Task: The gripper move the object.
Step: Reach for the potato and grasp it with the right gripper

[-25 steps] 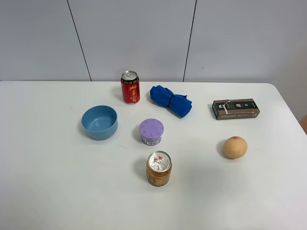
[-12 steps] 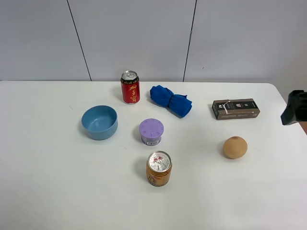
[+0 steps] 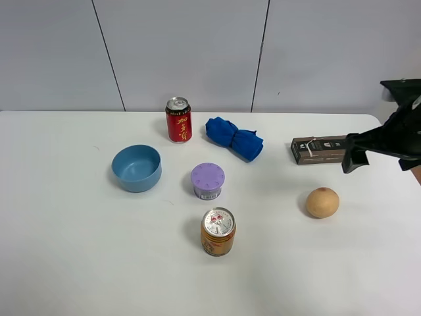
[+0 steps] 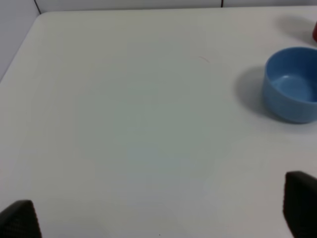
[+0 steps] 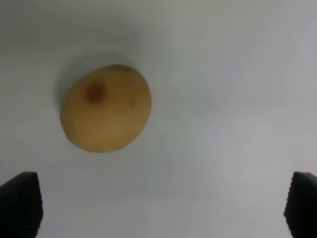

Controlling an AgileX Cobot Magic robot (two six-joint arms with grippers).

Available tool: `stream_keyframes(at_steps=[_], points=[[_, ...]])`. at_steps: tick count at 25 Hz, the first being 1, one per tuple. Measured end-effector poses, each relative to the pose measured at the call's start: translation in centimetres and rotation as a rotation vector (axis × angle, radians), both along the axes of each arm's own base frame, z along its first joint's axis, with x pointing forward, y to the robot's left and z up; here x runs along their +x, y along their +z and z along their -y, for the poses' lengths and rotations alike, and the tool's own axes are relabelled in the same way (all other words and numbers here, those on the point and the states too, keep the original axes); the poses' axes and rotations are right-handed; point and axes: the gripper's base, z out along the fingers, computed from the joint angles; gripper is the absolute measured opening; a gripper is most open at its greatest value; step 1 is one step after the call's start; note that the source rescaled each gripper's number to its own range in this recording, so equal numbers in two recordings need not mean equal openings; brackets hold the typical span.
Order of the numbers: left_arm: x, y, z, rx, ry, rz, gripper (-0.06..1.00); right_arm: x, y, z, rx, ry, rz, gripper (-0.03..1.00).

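Our right hand (image 5: 161, 206), spread wide, hangs above the white desk (image 3: 79, 250) near the tan round fruit (image 3: 322, 202), which lies just in front of a brown box (image 3: 323, 149). We should centre over the fruit, descend, then close gently; it may roll.

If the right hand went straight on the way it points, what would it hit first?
Likely the bare table just beside the fruit, which sits off-centre in front of the open right hand; depth is unclear.
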Motion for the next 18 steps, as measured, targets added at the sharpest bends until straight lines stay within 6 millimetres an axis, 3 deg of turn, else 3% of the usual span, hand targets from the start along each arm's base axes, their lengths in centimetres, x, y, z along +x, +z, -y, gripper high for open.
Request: stream_keyframes(at_steps=[11, 18], points=[[0.0, 0.0, 0.0, 0.000, 0.000, 0.000, 1.00, 3.3, -7.5, -0.7, 0.054, 0.014, -0.160, 1.00], [0.0, 0.0, 0.0, 0.000, 0.000, 0.000, 1.00, 4.3, -10.9, -3.5, 0.079, 0.092, -0.184, 1.00]])
